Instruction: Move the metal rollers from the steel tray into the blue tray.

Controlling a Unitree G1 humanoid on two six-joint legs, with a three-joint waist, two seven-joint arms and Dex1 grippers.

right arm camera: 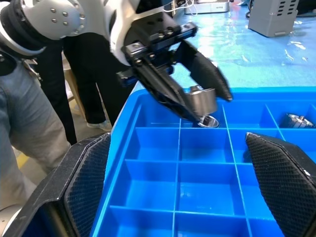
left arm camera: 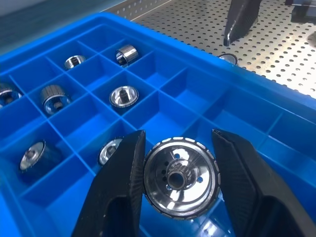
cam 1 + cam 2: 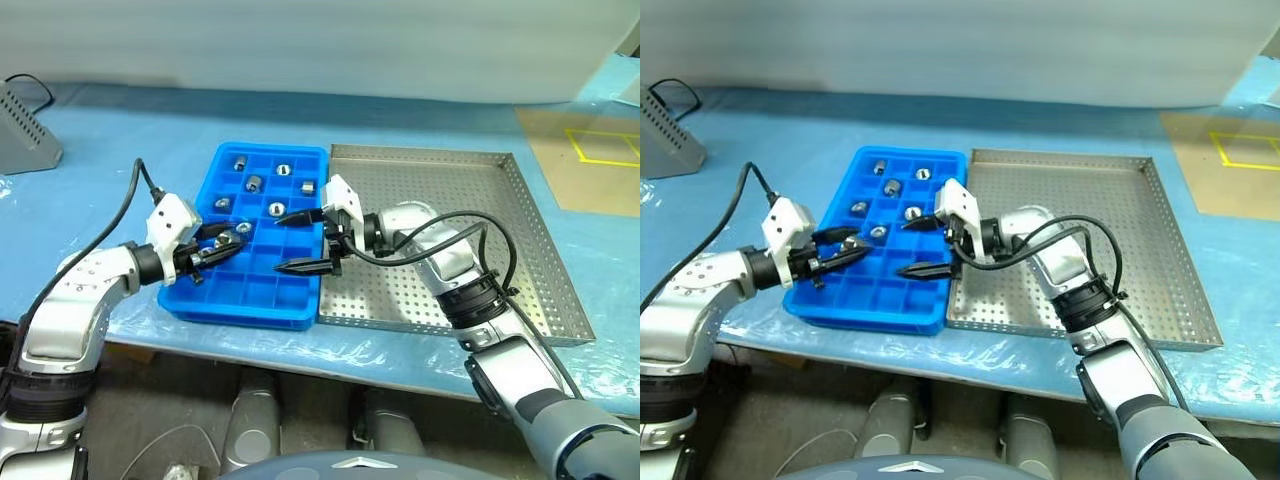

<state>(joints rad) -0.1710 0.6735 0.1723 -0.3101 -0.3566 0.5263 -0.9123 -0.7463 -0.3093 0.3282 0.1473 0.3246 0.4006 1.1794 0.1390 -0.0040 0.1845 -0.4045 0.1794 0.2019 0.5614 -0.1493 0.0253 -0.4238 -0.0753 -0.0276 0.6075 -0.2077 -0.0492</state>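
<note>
1. Left gripper pinches one metal roller, held over the blue tray near its left edge.
2. Right gripper: fingers spread wide, empty, over the blue tray's right side.
3. Other rollers sit in far compartments.
4. Steel tray lies just right of the blue tray.

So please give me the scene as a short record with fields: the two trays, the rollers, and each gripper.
blue tray: bright blue plastic tray with square compartments, left of the steel tray
steel tray: grey perforated metal tray
rollers: shiny silver metal rollers lie in several compartments
left gripper: shut on one roller, above the blue tray
right gripper: open, empty, over the blue tray
</note>
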